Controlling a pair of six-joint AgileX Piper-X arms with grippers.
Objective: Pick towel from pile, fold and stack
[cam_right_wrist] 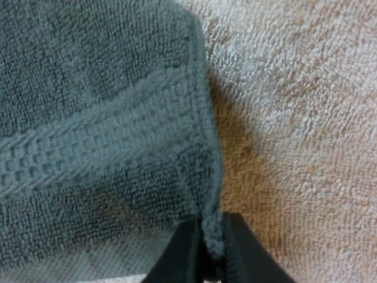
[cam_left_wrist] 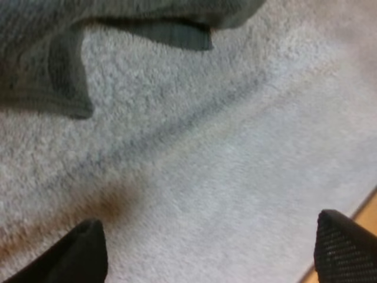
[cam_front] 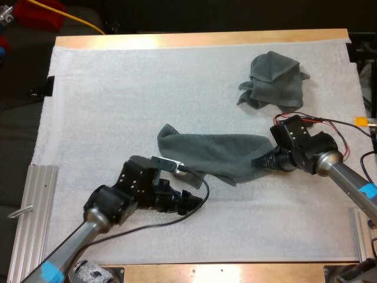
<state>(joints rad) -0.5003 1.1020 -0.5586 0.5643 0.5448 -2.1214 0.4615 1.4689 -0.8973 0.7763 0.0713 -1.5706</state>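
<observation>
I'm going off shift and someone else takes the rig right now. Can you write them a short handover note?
Left gripper: open, over the bare mat, just short of the spread towel's near edge.
Right gripper: shut on the spread towel's right corner.
Crumpled towel: far right of the mat, apart from both grippers.
Done: one towel laid out mid-mat.
Left: grip with the left gripper, fold, stack, then probably the crumpled towel.

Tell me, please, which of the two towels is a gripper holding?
The stretched-out towel in the middle: the right gripper pinches its corner. The crumpled towel toward the far right lies apart, untouched.
</observation>
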